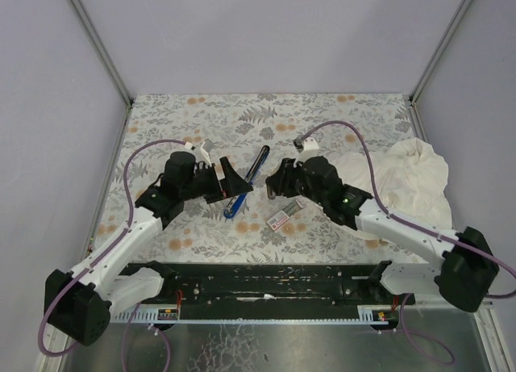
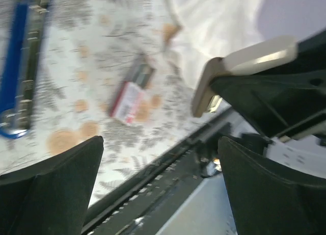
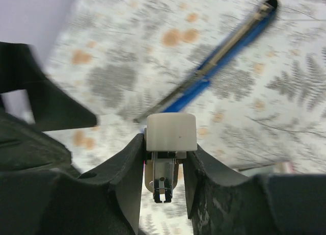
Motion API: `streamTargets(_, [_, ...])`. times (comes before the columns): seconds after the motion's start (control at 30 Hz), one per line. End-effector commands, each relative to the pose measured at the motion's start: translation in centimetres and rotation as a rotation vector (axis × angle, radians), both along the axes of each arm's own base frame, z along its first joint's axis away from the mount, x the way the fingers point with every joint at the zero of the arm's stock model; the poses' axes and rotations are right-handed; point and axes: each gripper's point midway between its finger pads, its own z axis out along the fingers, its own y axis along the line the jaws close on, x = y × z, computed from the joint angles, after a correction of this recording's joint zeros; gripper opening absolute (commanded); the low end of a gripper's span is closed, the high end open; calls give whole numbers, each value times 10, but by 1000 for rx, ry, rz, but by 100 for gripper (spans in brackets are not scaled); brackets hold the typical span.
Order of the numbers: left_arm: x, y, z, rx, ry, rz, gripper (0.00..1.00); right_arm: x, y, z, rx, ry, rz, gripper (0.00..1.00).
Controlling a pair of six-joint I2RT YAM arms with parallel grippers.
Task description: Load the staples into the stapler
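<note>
Right wrist view: the right pincer [image 3: 165, 151] is closed on a small white piece [image 3: 171, 132] with a metal tongue hanging under it. I cannot tell what the piece is; it may be a part of the stapler rather than staples. In the left wrist view the left pincer [image 2: 160, 143] gapes wide with nothing between its fingers.

Between the two pincers the stapler [image 1: 248, 181] lies on the bench [image 1: 339, 118], swung open flat with its metal channel up, and neither arm grips it. Nearer the arm bases sits the box [image 1: 277, 221] with the tray [image 1: 293, 206] right by it, touching or nearly so; I cannot tell which.

By my reading the opening is done. No strip shows in the channel, so seating the staples and shutting the stapler are left.

A cloth [image 1: 415, 174] is heaped to the right, well apart from the stapler and in nobody's path. The likelier nuisance is crowding, since both pincers sit close over the slim stapler and it lies loose.
</note>
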Motion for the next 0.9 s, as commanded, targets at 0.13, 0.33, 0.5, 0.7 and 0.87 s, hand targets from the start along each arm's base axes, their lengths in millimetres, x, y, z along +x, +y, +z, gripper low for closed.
streamTargets(0.13, [32, 42, -79, 334, 77, 176, 94, 64, -16, -59, -391, -59, -97, 0])
streamTargets(0.33, [45, 44, -105, 390, 87, 194, 94, 97, -1, -79, -468, -56, -76, 0])
streamTargets(0.5, [50, 40, -126, 419, 125, 161, 95, 115, 5, -106, -531, -27, -64, 0])
streamTargets(0.7, [57, 40, -146, 464, 143, 143, 95, 127, 10, -135, -580, 7, -45, 0])
streamTargets(0.87, [59, 39, -162, 487, 157, 121, 95, 129, 11, -151, -604, 32, -35, 0])
